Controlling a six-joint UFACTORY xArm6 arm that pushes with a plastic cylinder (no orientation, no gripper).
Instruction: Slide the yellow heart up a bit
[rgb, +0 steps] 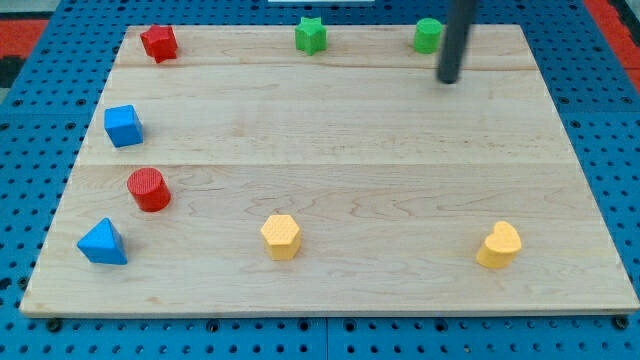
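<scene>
You have the yellow heart (499, 245) sitting low on the bench (330, 130), out toward 4 o'clock from the board's centre, close to the bottom right corner and clear of every other block. My tip (449, 79) is far from it, up near the top edge at about 2 o'clock from centre, almost straight above the heart in the view. The rod rises out of the top of the view. You will find no jaws on this arm, only the rod, so nothing is being pinched.

Just beside my tip, at its 11 o'clock, stands the green cylinder (428, 35); whether they touch you cannot tell. The green star (311, 34) lies further left along the same top edge, and the red block (159, 43), an irregular many-sided shape, sits in the top left corner.

Down the left side you see the blue cube (123, 125), then the red cylinder (148, 189), then the blue triangle (103, 243) at 8 o'clock. The yellow hexagon (281, 236) rests at 7 o'clock, well apart from the heart.
</scene>
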